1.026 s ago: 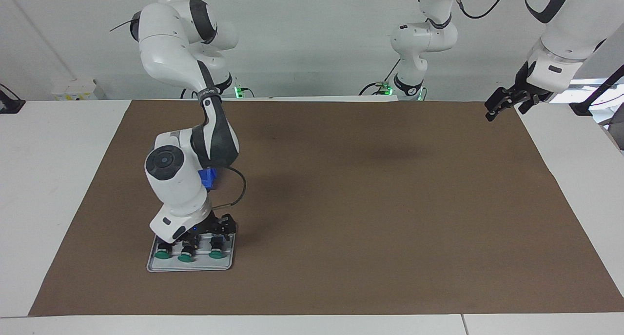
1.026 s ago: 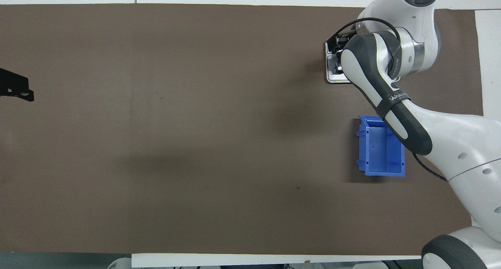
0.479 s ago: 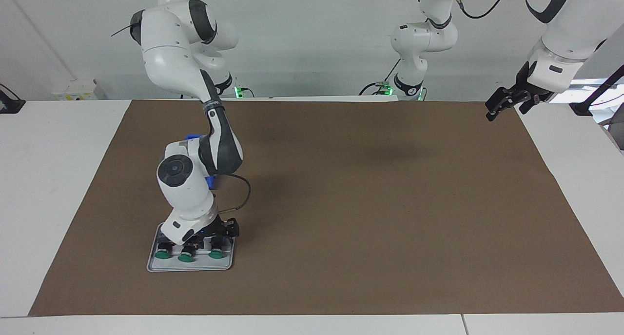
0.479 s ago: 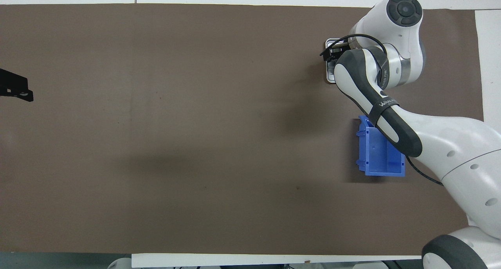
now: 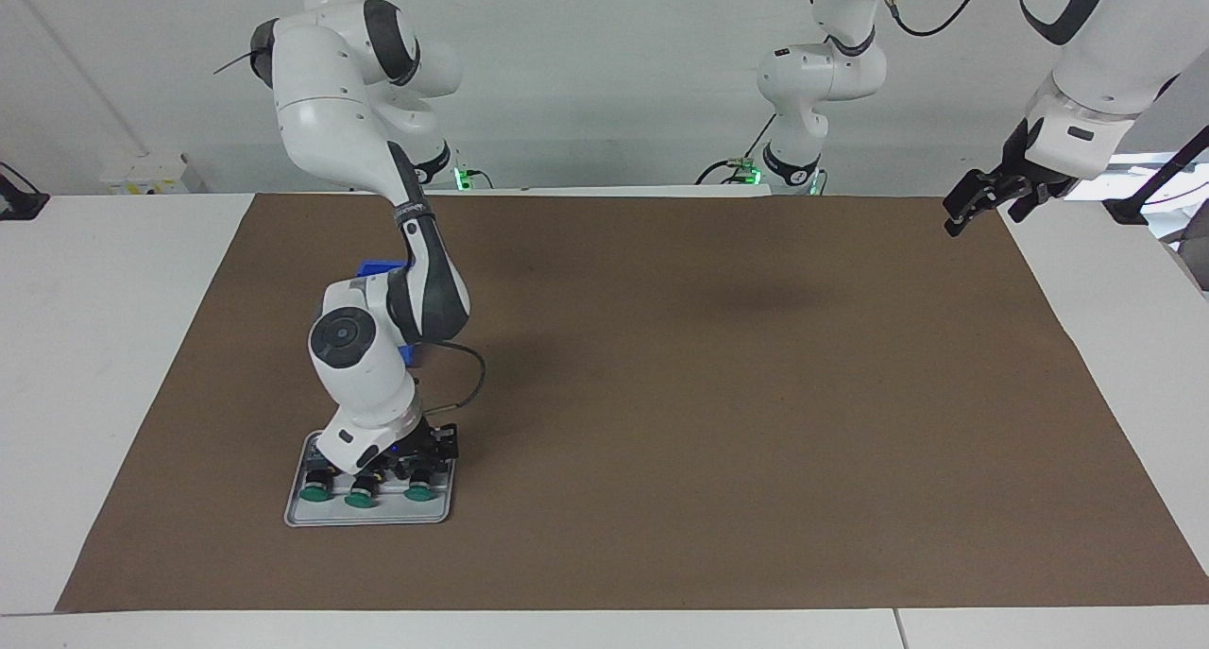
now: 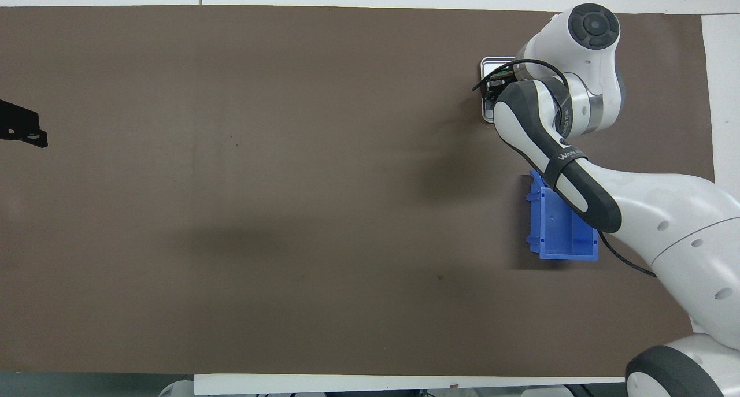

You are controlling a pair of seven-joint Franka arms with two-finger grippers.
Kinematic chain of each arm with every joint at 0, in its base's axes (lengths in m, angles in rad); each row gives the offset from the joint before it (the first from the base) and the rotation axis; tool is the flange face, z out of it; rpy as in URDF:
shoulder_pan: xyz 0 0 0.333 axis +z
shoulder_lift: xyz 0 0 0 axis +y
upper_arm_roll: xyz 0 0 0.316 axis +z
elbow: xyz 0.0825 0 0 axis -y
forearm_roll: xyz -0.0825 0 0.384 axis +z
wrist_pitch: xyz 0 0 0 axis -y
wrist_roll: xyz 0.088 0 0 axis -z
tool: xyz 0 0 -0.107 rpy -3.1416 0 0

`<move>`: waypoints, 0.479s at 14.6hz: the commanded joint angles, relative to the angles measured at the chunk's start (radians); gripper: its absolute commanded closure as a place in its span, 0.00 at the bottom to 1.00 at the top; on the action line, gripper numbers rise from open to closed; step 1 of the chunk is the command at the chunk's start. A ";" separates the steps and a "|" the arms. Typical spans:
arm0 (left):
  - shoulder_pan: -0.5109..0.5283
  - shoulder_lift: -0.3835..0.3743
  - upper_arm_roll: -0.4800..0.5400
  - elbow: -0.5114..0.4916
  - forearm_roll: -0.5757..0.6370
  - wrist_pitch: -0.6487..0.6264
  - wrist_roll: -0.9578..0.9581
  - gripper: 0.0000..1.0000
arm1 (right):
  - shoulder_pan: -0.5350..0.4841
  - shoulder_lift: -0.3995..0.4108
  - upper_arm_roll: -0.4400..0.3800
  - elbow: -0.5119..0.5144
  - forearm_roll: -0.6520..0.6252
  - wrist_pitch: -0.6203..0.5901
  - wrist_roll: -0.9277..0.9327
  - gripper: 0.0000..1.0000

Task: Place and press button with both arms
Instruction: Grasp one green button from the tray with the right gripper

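Fingers of the right gripper are down in the tray among three buttons; whether they clamp one I cannot tell. A blue bin sits nearer the robots than the tray, under the arm. Left gripper waits, fingers apart, over the mat's edge, well apart from the tray; broad bare mat lies between.

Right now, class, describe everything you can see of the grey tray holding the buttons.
The tray is a shallow, pale grey rectangle with rounded corners and a raised rim, plastic or metal by its look. It lies flat on the brown mat, at the right arm's end, farther from the robots than the blue bin. Three green-capped buttons stand in it in a row; the right gripper is low over them.
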 commanded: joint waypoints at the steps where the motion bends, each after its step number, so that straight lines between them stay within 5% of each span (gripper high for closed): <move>1: 0.000 -0.034 0.005 -0.048 0.000 0.023 0.012 0.00 | -0.011 -0.034 0.008 -0.001 0.006 -0.065 0.003 0.94; 4: 0.001 -0.038 0.005 -0.054 0.000 0.026 0.015 0.00 | 0.006 -0.046 0.011 0.132 0.012 -0.279 0.007 1.00; 7: -0.002 -0.038 0.005 -0.054 0.000 0.029 0.018 0.00 | 0.102 -0.108 0.014 0.138 0.013 -0.378 0.164 1.00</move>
